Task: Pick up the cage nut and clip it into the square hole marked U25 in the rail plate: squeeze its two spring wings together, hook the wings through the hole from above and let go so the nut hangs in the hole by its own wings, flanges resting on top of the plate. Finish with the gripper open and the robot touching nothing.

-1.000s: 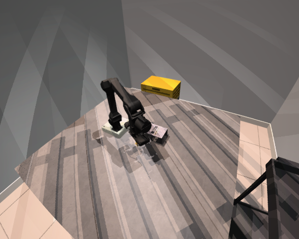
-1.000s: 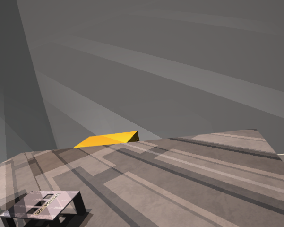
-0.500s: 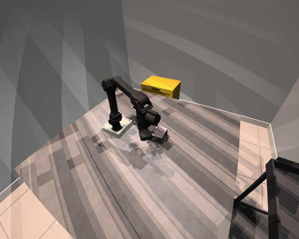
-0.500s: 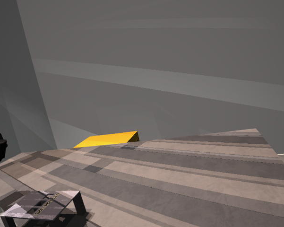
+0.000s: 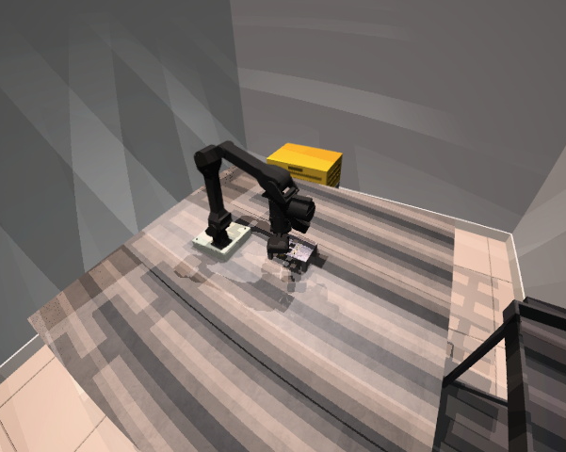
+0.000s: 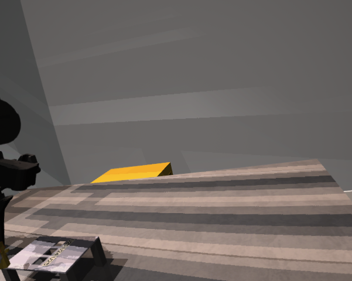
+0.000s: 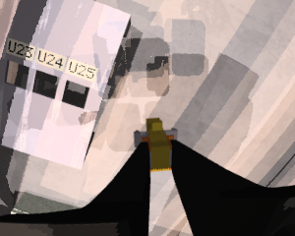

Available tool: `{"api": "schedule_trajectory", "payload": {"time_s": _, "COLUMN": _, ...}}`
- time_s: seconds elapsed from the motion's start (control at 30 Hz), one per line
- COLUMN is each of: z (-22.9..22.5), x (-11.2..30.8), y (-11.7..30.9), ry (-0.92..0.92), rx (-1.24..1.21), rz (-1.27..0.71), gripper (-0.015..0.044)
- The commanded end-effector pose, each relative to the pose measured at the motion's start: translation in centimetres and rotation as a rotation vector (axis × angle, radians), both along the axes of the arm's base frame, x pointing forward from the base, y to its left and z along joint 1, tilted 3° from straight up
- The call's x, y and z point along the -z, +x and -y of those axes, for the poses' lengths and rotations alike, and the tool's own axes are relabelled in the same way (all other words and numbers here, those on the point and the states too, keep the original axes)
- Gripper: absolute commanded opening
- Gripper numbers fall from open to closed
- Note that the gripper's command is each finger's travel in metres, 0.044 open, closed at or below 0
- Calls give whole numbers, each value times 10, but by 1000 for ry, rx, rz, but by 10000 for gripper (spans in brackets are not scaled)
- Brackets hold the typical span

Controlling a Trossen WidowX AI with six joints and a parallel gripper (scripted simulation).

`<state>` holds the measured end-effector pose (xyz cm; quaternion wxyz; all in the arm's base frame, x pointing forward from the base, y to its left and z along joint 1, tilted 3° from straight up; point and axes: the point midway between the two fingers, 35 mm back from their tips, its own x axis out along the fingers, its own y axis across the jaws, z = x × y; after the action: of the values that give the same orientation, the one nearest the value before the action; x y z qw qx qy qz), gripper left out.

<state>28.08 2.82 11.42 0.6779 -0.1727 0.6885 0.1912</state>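
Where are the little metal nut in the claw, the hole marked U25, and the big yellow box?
Cage nut [image 7: 160, 149]: wrist view, its yellow body between the fingers.
U25 hole [image 7: 76, 94]: wrist view, middle of the dark opening.
Yellow box [image 5: 306, 153] [image 6: 133, 172]: top and exterior views, its top face.

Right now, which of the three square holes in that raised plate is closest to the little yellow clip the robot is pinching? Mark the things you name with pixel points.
The hole [image 7: 76, 94] labelled U25: it is the end one, nearest the yellow clip [image 7: 160, 147] [image 6: 3, 260].
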Motion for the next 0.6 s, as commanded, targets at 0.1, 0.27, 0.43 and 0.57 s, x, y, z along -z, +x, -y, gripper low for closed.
{"api": "schedule_trajectory", "payload": {"time_s": 0.1, "z": -24, "x": -1, "y": -5, "ry": 2, "rx": 151, "rz": -6, "gripper": 35}}
{"api": "schedule_trajectory", "payload": {"time_s": 0.27, "z": -40, "x": -1, "y": -9, "ry": 1, "rx": 264, "rz": -10, "gripper": 35}}
{"api": "schedule_trajectory", "payload": {"time_s": 0.43, "z": -57, "x": -1, "y": -14, "ry": 0, "rx": 377, "rz": -15, "gripper": 35}}
{"api": "schedule_trajectory", "payload": {"time_s": 0.57, "z": -62, "x": -1, "y": -16, "ry": 0, "rx": 410, "rz": -17, "gripper": 35}}
